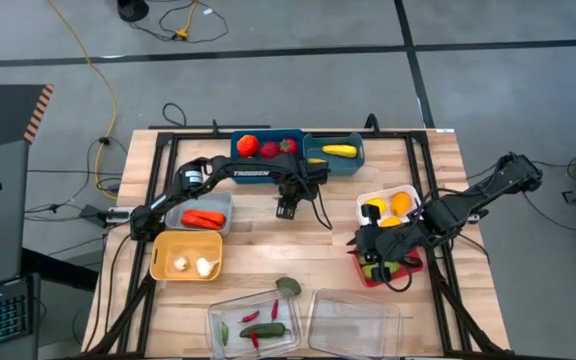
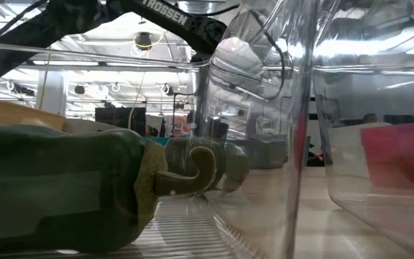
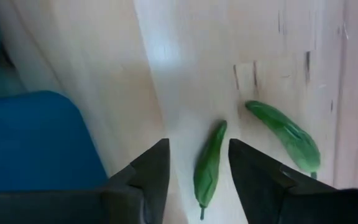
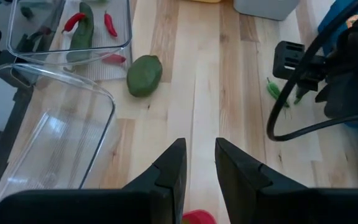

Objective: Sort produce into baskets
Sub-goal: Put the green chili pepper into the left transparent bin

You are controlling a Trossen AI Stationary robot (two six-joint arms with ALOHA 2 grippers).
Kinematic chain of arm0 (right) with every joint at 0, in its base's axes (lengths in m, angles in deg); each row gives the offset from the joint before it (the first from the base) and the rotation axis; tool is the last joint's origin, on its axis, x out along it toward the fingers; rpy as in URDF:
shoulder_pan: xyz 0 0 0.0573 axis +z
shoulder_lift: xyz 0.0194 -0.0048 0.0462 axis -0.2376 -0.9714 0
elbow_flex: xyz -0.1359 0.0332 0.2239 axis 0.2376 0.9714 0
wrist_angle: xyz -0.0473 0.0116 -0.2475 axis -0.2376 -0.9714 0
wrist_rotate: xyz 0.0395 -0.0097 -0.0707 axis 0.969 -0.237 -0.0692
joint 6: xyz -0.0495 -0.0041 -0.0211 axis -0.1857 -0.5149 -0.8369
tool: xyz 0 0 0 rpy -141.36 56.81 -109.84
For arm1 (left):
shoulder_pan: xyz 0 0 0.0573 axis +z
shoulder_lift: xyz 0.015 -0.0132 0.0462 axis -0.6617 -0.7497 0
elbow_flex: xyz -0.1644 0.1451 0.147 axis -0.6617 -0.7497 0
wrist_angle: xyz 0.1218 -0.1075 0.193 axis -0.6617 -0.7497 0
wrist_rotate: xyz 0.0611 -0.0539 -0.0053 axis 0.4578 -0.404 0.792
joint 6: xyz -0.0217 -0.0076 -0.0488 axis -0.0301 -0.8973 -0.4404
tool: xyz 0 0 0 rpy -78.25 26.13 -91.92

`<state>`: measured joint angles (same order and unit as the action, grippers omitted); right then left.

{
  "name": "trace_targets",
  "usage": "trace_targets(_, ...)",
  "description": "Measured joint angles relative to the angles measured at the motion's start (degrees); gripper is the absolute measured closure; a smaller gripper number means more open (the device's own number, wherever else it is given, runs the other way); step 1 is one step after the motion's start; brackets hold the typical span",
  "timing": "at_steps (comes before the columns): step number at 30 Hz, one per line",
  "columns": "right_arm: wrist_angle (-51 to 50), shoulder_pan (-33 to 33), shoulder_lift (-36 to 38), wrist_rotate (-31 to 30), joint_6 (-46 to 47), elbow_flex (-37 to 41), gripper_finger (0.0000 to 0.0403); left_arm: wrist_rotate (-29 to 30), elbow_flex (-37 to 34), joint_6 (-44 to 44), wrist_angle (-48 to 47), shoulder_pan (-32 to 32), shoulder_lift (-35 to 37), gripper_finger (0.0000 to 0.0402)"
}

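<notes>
The left gripper (image 1: 287,209) hung over the bench (image 1: 268,250) just in front of the two teal baskets at the back edge, its fingers (image 3: 151,171) parted narrowly and empty. Between them on the wood lay a slim green pepper (image 3: 209,168), with a second green pepper (image 3: 286,133) just beside it; neither was gripped.

The right gripper (image 1: 360,240) sat at the right side of the bench, over the near end of the magenta-red basket (image 1: 400,272) and beside the white basket (image 1: 368,203), which held yellow and orange pieces. Its fingers (image 4: 169,171) stood close together with a small gap and nothing between them.

Behind the left gripper, one teal basket (image 1: 240,160) held red fruits and the other teal basket (image 1: 353,162) held a yellow piece. At the left side, the grey basket (image 1: 223,205) held a red-orange vegetable, and the tan-yellow basket (image 1: 163,262) in front of it held white pieces.

Along the front edge, one clear tray (image 1: 230,318) held small red chillies (image 4: 73,21) and green pieces, and the other clear tray (image 1: 353,322) lay to its right. A rounded green vegetable (image 1: 288,286) rested on the bare wood just behind the first tray.
</notes>
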<state>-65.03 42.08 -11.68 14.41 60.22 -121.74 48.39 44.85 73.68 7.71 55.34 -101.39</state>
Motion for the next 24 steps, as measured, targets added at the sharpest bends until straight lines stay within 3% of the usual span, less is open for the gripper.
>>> trace_targets(11, -0.03, 0.0, -0.02, 0.23, -0.1, 0.0, 0.0291, 0.67, -6.66, -0.09, 2.82, -0.38, 0.68, 0.0312)
trace_targets(17, -0.02, 0.0, -0.02, 0.22, -0.12, 0.01, 0.0291, 0.38, -6.63, -0.63, 2.42, -0.59, 0.57, 0.0341)
trace_targets(24, 0.02, 0.0, -0.02, 0.22, -0.1, 0.01, 0.0291, -4.04, -4.45, -0.48, 0.45, -0.54, 0.96, 0.0377)
